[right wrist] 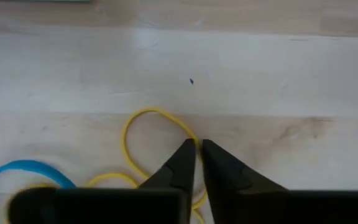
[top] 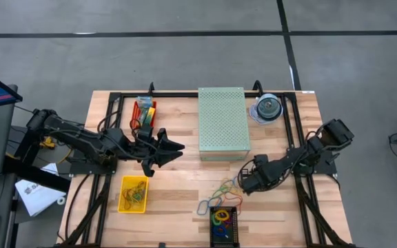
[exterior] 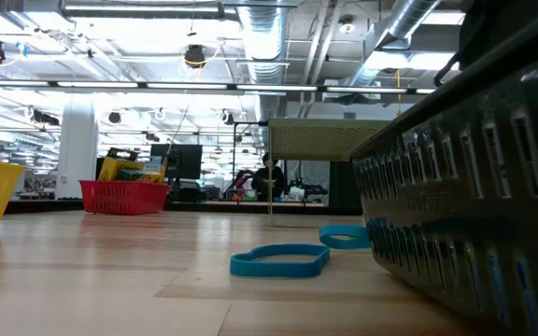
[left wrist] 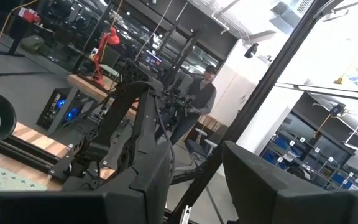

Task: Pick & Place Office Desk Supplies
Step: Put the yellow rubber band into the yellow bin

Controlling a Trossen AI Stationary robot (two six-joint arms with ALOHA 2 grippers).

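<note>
Several thin rubber bands (top: 222, 188) in yellow, green and blue lie loose on the wooden table, left of my right gripper (top: 242, 184). In the right wrist view my right gripper (right wrist: 197, 148) points down at the table and is closing on a yellow rubber band (right wrist: 129, 134), with a blue band (right wrist: 17, 169) nearby. My left gripper (top: 167, 160) hovers open, left of the pale green box and touching nothing. Crayon boxes (top: 145, 105) stand in a red basket. My right gripper is closing on the yellow rubber band with its two fingertips (right wrist: 185, 158), at one side of the loop (right wrist: 190, 134). The fingers come from above, pointing down. The rest of the band lies slack and flat on the table.
A pale green perforated box (top: 221, 122) sits at the far middle and a clear disc case (top: 267, 108) right of it. A yellow basket (top: 134, 193) stands near left. A black basket (top: 224, 224) holding bands stands near middle. Blue bands (exterior: 278, 261) lie beside it.
</note>
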